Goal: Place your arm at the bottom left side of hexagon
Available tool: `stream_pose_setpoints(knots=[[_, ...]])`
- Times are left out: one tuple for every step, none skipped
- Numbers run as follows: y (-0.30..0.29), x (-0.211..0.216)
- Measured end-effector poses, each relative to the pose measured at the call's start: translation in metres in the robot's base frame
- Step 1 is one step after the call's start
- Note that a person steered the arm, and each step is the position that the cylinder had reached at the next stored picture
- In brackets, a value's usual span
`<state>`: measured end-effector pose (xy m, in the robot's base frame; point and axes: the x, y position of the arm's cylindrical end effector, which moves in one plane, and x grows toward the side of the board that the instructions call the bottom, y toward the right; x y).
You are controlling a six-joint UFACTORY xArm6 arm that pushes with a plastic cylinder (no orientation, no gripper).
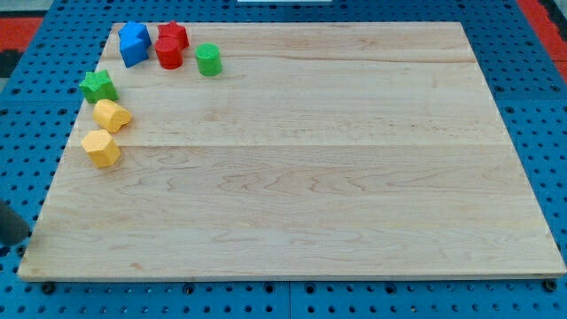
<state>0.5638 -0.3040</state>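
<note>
A blue board full of little holes lies under everything, and on it sits the worktop (301,168), a big flat piece of pale wood with long grain lines. It looks smooth, so blocks should slide on it easily.

All the blocks are bunched at the view's top left. The task's thing is the yellow hexagon (101,148), a chunky six-sided block close to the worktop's left edge. It looks like hard, shiny plastic. I think it is light and stiff and would scoot away at a small bump. There is nothing to grab it with. A rod can only push on its flat sides, and here I should not touch it at all, only stop just below it and to its left.

Far above the hexagon is the blue block (134,42). Just to that block's right are two red blocks (170,45), which are touching. The green round block (208,59) stands further right. The green star (97,86) is above the hexagon. A rounded yellow block (112,115) is just above it.

My arm has no claw, only a rod, so I cannot tell you open or closed. My tip shows at the view's left edge, near the bottom.
</note>
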Motion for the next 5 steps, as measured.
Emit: stream_pose_setpoints(knots=[[0.0, -0.019], [0.0, -0.026], [0.0, -0.026], [0.0, -0.027], [0.016, -0.048]])
